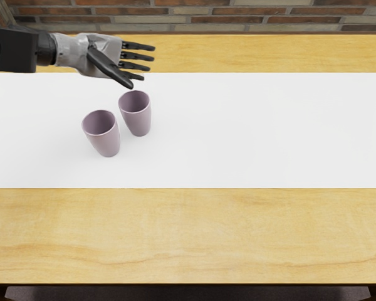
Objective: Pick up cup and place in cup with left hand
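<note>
The left hand [113, 58] is spread and empty; both cups [101, 133] stand upright, un-nested, so grasping and nesting remain.

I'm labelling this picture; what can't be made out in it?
- Head view: inside floors of the nearer mauve tapered cup and farther mauve tapered cup; near walls hide them.
- Head view: upper part of black left arm; left edge cuts it off.
- Head view: right arm; outside the picture.

Head view, slantwise down (from well above) onto table [188, 232]
</note>
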`<state>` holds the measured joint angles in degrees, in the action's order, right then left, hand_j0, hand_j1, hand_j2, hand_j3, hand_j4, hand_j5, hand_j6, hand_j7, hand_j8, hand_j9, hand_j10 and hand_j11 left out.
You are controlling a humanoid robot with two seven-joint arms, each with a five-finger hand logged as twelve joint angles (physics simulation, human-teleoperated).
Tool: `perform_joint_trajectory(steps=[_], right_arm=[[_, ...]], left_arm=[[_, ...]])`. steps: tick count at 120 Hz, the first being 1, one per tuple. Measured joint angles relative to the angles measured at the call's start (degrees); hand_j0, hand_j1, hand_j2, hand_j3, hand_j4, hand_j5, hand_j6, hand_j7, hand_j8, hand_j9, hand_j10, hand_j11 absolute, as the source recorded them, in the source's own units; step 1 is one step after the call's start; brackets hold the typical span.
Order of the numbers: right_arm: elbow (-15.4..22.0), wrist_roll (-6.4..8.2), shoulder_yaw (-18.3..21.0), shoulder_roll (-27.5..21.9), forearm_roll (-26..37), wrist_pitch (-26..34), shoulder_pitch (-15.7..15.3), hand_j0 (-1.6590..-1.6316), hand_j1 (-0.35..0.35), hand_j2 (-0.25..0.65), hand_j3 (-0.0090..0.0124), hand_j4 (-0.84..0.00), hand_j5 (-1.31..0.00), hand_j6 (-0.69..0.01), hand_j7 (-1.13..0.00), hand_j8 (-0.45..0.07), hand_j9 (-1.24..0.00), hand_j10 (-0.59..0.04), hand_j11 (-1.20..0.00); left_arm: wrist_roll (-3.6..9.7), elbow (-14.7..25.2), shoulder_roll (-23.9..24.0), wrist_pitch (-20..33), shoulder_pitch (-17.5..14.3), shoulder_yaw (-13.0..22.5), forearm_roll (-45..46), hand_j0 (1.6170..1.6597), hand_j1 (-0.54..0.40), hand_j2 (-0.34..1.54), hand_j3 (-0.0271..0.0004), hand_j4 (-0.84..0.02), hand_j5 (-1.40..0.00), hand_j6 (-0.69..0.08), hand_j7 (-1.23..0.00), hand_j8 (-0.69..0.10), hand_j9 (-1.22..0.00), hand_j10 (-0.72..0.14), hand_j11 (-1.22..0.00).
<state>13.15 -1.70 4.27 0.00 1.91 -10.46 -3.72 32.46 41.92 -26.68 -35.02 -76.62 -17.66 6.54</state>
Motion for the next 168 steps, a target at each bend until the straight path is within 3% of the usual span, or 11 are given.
perform_joint_trajectory(steps=[22,41,52,60,68,84,97,106,127,168], right_arm=[[-0.50,-0.02,0.07,0.00,0.06,0.20,-0.07,-1.6581,-0.331,-0.003,0.0000,-0.015,-0.02,-0.015,-0.02,-0.015,-0.02,-0.015,-0.02],[-0.77,0.01,0.08,0.00,0.10,0.27,-0.09,-1.6581,-0.331,-0.003,0.0000,-0.015,-0.02,-0.015,-0.02,-0.015,-0.02,-0.015,-0.02],[-0.81,0.02,0.08,0.00,0.11,0.29,-0.11,-1.6581,-0.331,-0.003,0.0000,-0.015,-0.02,-0.015,-0.02,-0.015,-0.02,-0.015,-0.02],[-0.83,0.02,0.08,0.00,0.11,0.30,-0.11,-1.6581,-0.331,-0.003,0.0000,-0.015,-0.02,-0.015,-0.02,-0.015,-0.02,-0.015,-0.02],[-0.84,0.01,0.07,0.00,0.11,0.29,-0.13,-1.6581,-0.331,-0.003,0.0000,-0.015,-0.02,-0.015,-0.02,-0.015,-0.02,-0.015,-0.02],[-0.84,0.02,0.07,0.00,0.11,0.32,-0.11,-1.6581,-0.331,-0.003,0.0000,-0.015,-0.02,-0.015,-0.02,-0.015,-0.02,-0.015,-0.02],[-0.84,0.03,0.07,0.00,0.11,0.32,-0.12,-1.6581,-0.331,-0.003,0.0000,-0.015,-0.02,-0.015,-0.02,-0.015,-0.02,-0.015,-0.02],[-0.84,0.02,0.06,0.00,0.11,0.31,-0.10,-1.6581,-0.331,-0.003,0.0000,-0.015,-0.02,-0.015,-0.02,-0.015,-0.02,-0.015,-0.02],[-0.84,0.01,0.08,0.00,0.11,0.30,-0.12,-1.6581,-0.331,-0.003,0.0000,-0.015,-0.02,-0.015,-0.02,-0.015,-0.02,-0.015,-0.02],[-0.84,0.03,0.07,0.00,0.11,0.31,-0.12,-1.6581,-0.331,-0.003,0.0000,-0.015,-0.02,-0.015,-0.02,-0.015,-0.02,-0.015,-0.02]], left_arm=[[0.27,1.27,-0.33,0.00,-2.48,0.01,-1.96,1.6581,0.344,0.00,0.0000,-0.004,0.00,-0.003,0.00,-0.003,0.00,-0.003,0.00],[0.53,1.32,0.26,0.03,-4.05,0.08,-16.56,1.6581,0.341,0.00,0.0000,-0.007,-0.01,-0.006,-0.01,-0.006,-0.01,-0.006,-0.01],[0.29,1.36,0.96,5.27,-5.03,0.70,-25.75,1.6581,0.341,0.00,0.0000,-0.008,-0.01,-0.007,-0.01,-0.007,-0.01,-0.007,-0.01],[0.16,1.38,4.71,10.67,-5.34,1.38,-32.39,1.6581,0.340,0.00,0.0000,-0.008,-0.01,-0.008,-0.01,-0.008,-0.01,-0.007,-0.01],[0.08,1.40,8.60,16.67,-8.70,5.39,-36.17,1.6581,0.339,0.00,0.0000,-0.009,-0.01,-0.009,-0.01,-0.009,-0.01,-0.009,-0.01],[0.02,1.93,11.04,25.39,-8.69,13.49,-39.20,1.6581,0.334,0.00,0.0000,-0.015,-0.02,-0.015,-0.02,-0.015,-0.02,-0.014,-0.02],[0.04,8.42,10.91,36.16,-10.24,22.62,-39.83,1.6581,0.326,0.00,0.0000,-0.022,-0.03,-0.022,-0.03,-0.022,-0.03,-0.021,-0.03],[0.08,12.22,10.58,40.22,-11.03,26.39,-39.75,1.6581,0.312,0.01,0.0000,-0.034,-0.04,-0.035,-0.04,-0.034,-0.04,-0.033,-0.04],[0.35,17.68,10.85,43.51,-10.21,29.34,-39.90,1.6581,0.261,0.02,0.0000,-0.076,-0.10,-0.077,-0.10,-0.077,-0.10,-0.076,-0.10],[0.17,18.86,11.03,47.24,-7.89,31.59,-40.59,1.6580,0.068,0.05,0.0000,-0.238,-0.31,-0.239,-0.31,-0.239,-0.31,-0.238,-0.31]])
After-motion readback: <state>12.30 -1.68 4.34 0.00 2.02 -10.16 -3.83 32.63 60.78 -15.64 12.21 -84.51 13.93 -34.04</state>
